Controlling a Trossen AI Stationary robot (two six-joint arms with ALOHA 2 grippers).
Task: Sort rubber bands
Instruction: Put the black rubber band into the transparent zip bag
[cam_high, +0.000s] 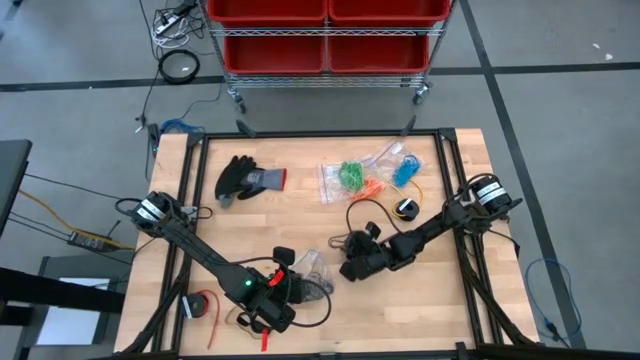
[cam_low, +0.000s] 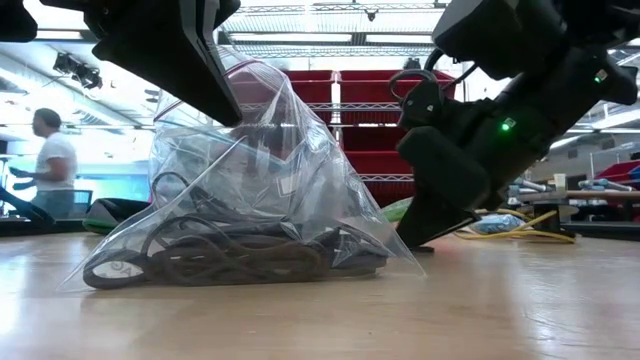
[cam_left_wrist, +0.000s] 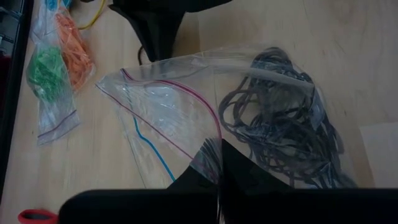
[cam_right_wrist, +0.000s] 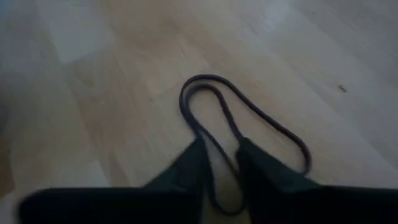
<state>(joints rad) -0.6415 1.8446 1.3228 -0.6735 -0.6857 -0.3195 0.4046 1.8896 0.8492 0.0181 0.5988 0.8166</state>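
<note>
Closest thing in the low view is a clear zip bag (cam_low: 240, 200) stuffed with black rubber bands (cam_low: 230, 262), sitting on the wooden bench (cam_low: 480, 310) and pulled up into a tent shape. That's because the left pincer (cam_left_wrist: 219, 163) has the bag's plastic pinched tight between fully closed fingers near the zip edge, and I'd guess it's holding the mouth up and steady so the other arm has somewhere to drop stuff. In the left wrist view you can see the pink and blue zip lines running right down to where it grips, with the dark bands piled in the far end of the bag. The right pincer (cam_right_wrist: 219, 163) is down low on the bench just beside the bag, and its wrist camera shows a single black band (cam_right_wrist: 249, 127) lying flat on the wood with one strand running between its two fingers. The fingers look partly closed around that strand, but I honestly can't tell if they've actually clamped it or are only straddling it. From above, the rest of the sorted stuff sits toward the back of the bench: small bags with green bands (cam_high: 350, 176), orange bands (cam_high: 372, 187) and blue bands (cam_high: 405, 170), plus a black glove (cam_high: 245, 178) off to the side and a yellow cable (cam_high: 432, 195) near the blue ones. So black looks like the colour being worked on right now.
</note>
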